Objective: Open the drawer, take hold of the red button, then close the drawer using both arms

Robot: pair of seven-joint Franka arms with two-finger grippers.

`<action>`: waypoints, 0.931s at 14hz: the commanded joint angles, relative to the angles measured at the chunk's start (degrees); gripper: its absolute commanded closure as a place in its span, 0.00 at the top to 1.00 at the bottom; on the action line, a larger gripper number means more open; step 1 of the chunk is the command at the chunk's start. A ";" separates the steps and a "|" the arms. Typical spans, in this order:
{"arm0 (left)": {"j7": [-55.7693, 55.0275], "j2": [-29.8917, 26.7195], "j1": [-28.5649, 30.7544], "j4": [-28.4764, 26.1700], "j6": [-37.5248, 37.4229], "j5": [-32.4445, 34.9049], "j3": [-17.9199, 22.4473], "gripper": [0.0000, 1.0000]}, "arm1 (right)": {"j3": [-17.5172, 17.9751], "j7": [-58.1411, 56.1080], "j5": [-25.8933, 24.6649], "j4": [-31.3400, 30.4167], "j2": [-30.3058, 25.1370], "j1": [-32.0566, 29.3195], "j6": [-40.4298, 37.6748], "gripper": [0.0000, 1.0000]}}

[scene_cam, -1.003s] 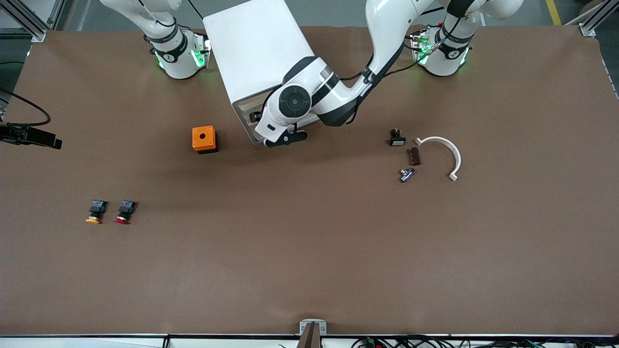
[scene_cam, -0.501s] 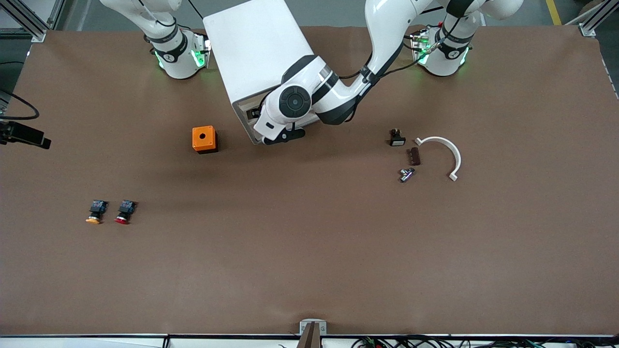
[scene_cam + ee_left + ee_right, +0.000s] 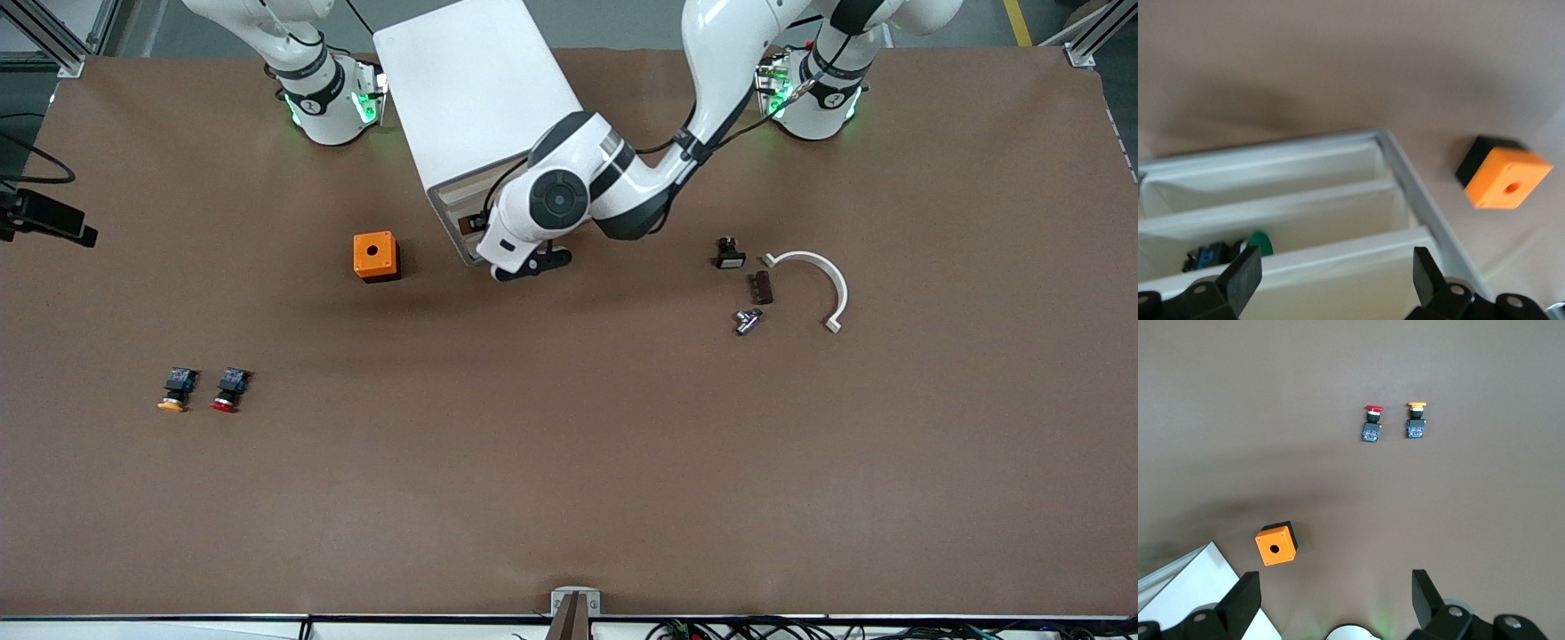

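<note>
The white cabinet (image 3: pixel 471 89) stands between the two bases. Its stacked drawers with pale fronts fill the lower left part of the left wrist view. My left gripper (image 3: pixel 1337 253) is open at the cabinet's front, and one drawer's (image 3: pixel 1338 270) white rim lies between its fingers (image 3: pixel 1245 273). In the front view the left arm's wrist (image 3: pixel 556 200) covers that gripper. The red button (image 3: pixel 226 389) lies on the table toward the right arm's end, beside a yellow-capped one (image 3: pixel 175 389). My right gripper (image 3: pixel 1335 577) hangs open high over the table, with the red button (image 3: pixel 1372 420) far below it.
An orange box with a hole (image 3: pixel 375 256) sits beside the cabinet's front corner. Toward the left arm's end lie a white curved piece (image 3: pixel 822 276), a brown block (image 3: pixel 761 287) and small parts (image 3: pixel 747 321). A green and a dark item (image 3: pixel 1211 257) lie in another drawer.
The left arm's wrist has shifted a little away from the cabinet's front, toward the front camera and its own end of the table. The buttons and the orange box have not moved.
</note>
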 commanded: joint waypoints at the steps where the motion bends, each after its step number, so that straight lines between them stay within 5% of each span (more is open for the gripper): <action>1: 0.02 -2.75 4.69 -0.70 -0.58 5.43 -0.29 1.00 | 0.13 0.96 -0.09 -0.29 -2.39 0.00 -0.75 1.00; 5: 0.10 -4.34 8.92 -0.97 -1.71 10.38 -0.38 1.00 | -0.40 1.05 -0.52 -0.47 -2.49 -1.23 -7.44 1.00; 9: 0.10 -6.18 14.19 -1.14 -10.58 20.02 -0.46 1.00 | -0.40 1.13 -0.62 -0.47 -2.57 -1.67 -8.50 1.00; 13: 0.54 -7.85 17.80 -1.23 -14.98 21.37 -0.91 1.00 | -0.49 1.05 2.11 -4.93 -4.76 -2.90 -5.44 1.00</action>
